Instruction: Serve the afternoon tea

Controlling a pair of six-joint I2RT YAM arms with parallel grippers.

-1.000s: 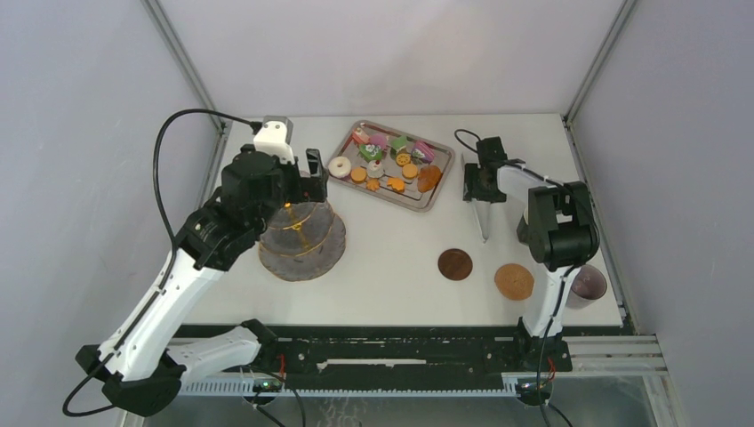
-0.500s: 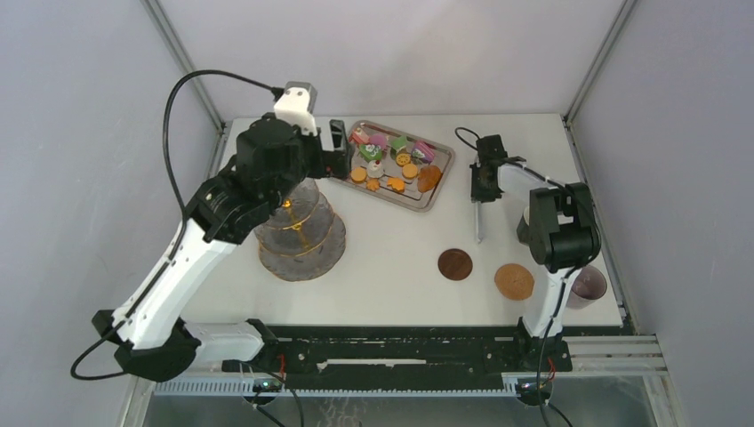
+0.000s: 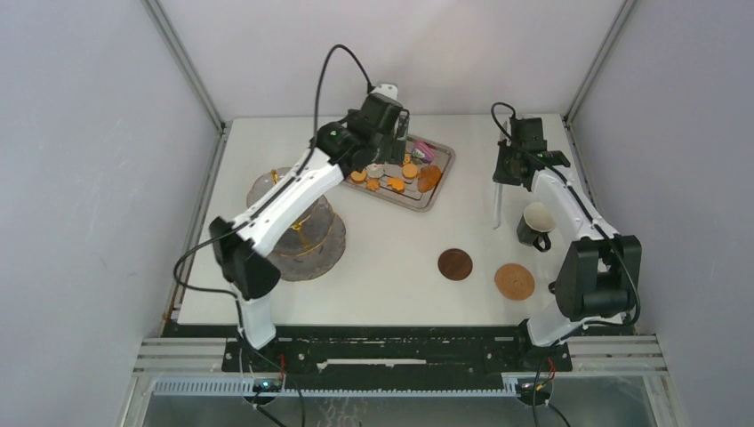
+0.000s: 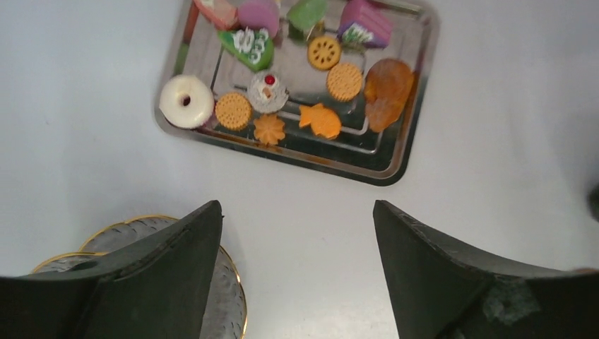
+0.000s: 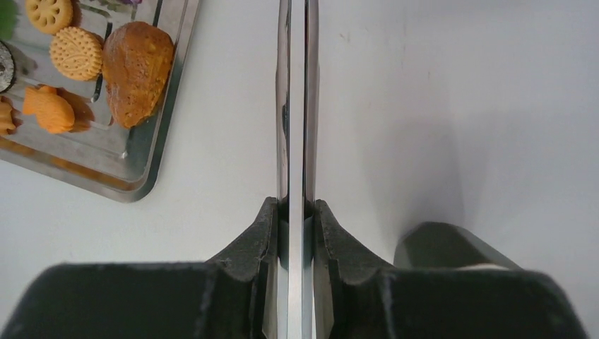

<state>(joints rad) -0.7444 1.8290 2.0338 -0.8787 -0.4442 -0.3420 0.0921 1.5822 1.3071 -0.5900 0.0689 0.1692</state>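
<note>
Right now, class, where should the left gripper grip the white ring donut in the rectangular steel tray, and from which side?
Pinch the white ring donut across its outer rim from above: it lies flat, cornered in the steel tray, round orange cookie alongside.

Lab enclosure, white table (image 3: 391,267), framed grey walls (image 3: 80,178)

Both arms are built alike, with white shells over the links and black housings at the joints. On the left arm (image 3: 289,191) a long white forearm runs between black blocks. A black cable (image 3: 327,71) arcs to its wrist over the far edge of the table (image 3: 391,240), ending at a small white camera box (image 3: 384,92). The right arm (image 3: 566,194) carries a thinner black cable curled at its wrist. The left fingers (image 4: 162,275) are matte black wedges, one of them scuffed grey. The right fingers (image 5: 258,240) are black and tapered.
</note>
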